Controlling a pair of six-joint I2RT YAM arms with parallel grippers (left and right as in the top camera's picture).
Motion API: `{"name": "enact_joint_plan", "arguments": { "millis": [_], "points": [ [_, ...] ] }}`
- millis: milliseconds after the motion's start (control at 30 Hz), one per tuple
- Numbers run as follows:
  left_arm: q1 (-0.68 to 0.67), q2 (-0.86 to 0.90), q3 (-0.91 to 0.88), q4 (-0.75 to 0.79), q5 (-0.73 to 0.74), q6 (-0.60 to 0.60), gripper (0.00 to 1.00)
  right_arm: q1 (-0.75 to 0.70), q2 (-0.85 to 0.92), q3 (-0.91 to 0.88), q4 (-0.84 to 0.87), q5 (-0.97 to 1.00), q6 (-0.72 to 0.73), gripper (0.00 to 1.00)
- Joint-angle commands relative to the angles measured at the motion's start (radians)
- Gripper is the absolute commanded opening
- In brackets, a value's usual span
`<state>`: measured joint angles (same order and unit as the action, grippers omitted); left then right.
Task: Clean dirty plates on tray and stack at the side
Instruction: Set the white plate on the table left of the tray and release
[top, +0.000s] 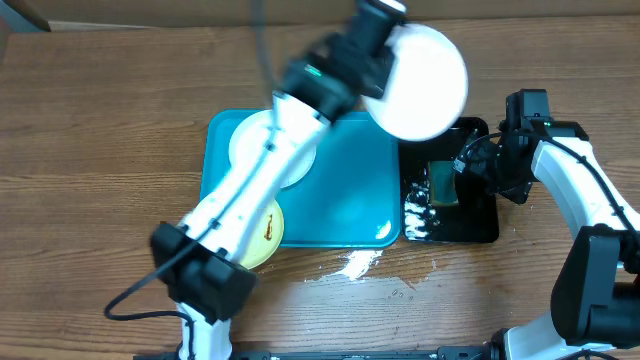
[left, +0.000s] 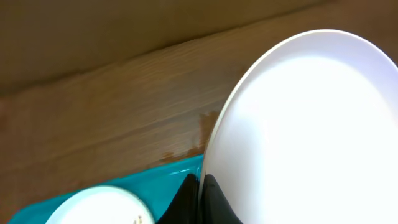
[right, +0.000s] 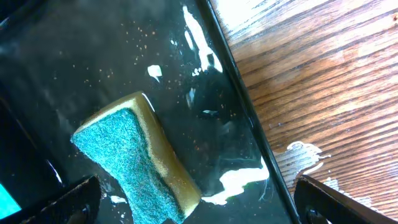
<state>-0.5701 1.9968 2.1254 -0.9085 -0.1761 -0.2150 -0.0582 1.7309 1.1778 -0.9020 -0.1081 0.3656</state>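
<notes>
Found the left gripper (left: 200, 190) pinched fully closed on the rim of 1 white plate (top: 425, 80), lifted clear and tilted, above and just past the far right corner of the turquoise tray (top: 350, 190). Counted 2 more plates at that tray: the other white plate (top: 248, 140) in its far left part, largely under the left arm, and a pale yellow-green plate (top: 268, 232) with a dark smear, resting over the rim at its near left corner. Spotted the right gripper (right: 199, 208) to the right of the turquoise tray, hanging over the narrow black tray (right: 93, 62) that sits against its right rim, jaws spread as wide as they go and holding nothing. Placed the sponge (right: 140, 158) flat in the black tray, green scouring face up, below and between those jaws but nearer the finger on the turquoise tray's side. Read its long axis as running on a diagonal across the right wrist view, oblique to the line joining the 2 fingers. Judged the coming move to hang on that skew: a straight drop would probably catch the sponge corner to corner, so a small wrist turn looked needed to close across its short side. Judged the right arm far nearer the sponge, with the left arm taken up by the raised plate. Noted a shiny puddle of water on the wood just off the turquoise tray's near edge.
</notes>
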Motion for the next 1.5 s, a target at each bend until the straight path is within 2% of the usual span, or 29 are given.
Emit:
{"name": "enact_joint_plan", "arguments": {
  "millis": [0,300,567,767,933,1467],
  "points": [
    [0.143,-0.004,0.037,-0.068,0.151,-0.101,0.04,0.002,-0.006,0.000,0.003,-0.006,0.002,1.00],
    [0.454,-0.003,0.035,-0.365,0.140,-0.105,0.04,0.002,-0.006,0.000,0.003,-0.006,0.002,1.00],
    [0.702,-0.003,-0.049,-0.427,0.132,-0.145,0.04,0.002,-0.006,0.000,0.003,-0.006,0.002,1.00],
    [0.829,-0.003,-0.175,-0.386,0.131,-0.148,0.04,0.002,-0.006,0.000,0.003,-0.006,0.002,1.00],
    [0.898,-0.002,-0.306,-0.291,0.111,-0.148,0.04,0.002,-0.006,0.000,0.003,-0.006,0.002,1.00],
    [0.953,0.000,-0.482,-0.044,-0.042,-0.148,0.04,0.002,-0.006,0.000,0.003,-0.006,0.002,1.00]
  ]
}}
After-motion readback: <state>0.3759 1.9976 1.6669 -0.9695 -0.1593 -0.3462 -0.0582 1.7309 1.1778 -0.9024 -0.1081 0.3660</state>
